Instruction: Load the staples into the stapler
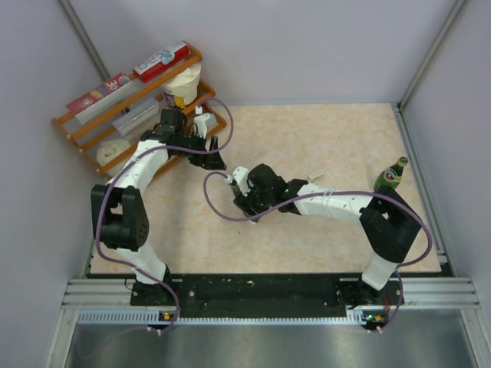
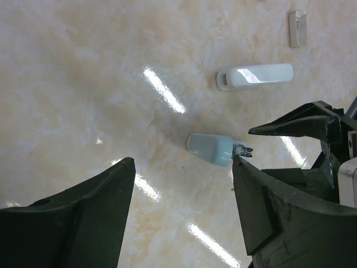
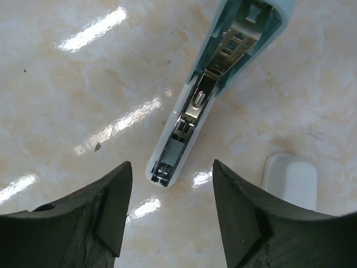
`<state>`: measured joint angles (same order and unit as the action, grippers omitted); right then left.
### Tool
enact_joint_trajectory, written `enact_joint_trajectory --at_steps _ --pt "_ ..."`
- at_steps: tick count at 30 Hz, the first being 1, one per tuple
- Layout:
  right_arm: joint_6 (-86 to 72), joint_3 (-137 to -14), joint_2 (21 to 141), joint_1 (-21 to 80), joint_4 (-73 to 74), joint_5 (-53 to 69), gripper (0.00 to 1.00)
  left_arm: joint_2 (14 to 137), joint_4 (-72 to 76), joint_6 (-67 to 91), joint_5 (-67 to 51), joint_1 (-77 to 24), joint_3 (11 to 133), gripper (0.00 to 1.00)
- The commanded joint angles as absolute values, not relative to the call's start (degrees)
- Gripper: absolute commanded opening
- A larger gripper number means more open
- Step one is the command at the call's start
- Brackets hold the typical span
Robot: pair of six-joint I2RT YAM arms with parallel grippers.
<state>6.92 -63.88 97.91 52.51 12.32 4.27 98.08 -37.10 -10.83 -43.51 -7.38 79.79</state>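
My left hand (image 2: 183, 162) and right hand (image 3: 171, 163) gape empty; the stapler (image 3: 220, 61) sits open ahead of the right; next I pinch the staples (image 2: 297, 28).

**A:** Overhead view: any legible print?

**B:** One entry. Red-and-white carton (image 1: 101, 96) at the left end of the wooden rack's (image 1: 60, 123) top shelf: white characters that read "3D". The rest of its print is too small.

**A:** And the toothpaste box (image 1: 161, 60) at the right end of that shelf?

**B:** Lettering present, blurred, not readable. Green bottle (image 1: 391, 175), well right of the rack: label visible, no words resolved.
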Motion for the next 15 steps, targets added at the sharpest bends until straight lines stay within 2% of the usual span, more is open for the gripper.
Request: enact_joint_trajectory --at_steps 1,8,15 --pt "5.8 -67.8 99.4 54.4 15.5 2.9 0.59 95.4 -33.5 -9.2 -43.8 -7.1 78.7 0.79" --pt "6.9 -69.3 102.9 54.6 18.8 2.5 0.56 95.1 -32.5 -9.5 -43.6 -7.1 77.2 0.98" --pt "7.6 -69.3 104.2 54.5 19.2 2.2 0.49 95.4 -30.5 -9.0 -44.6 -7.1 74.9 0.99"
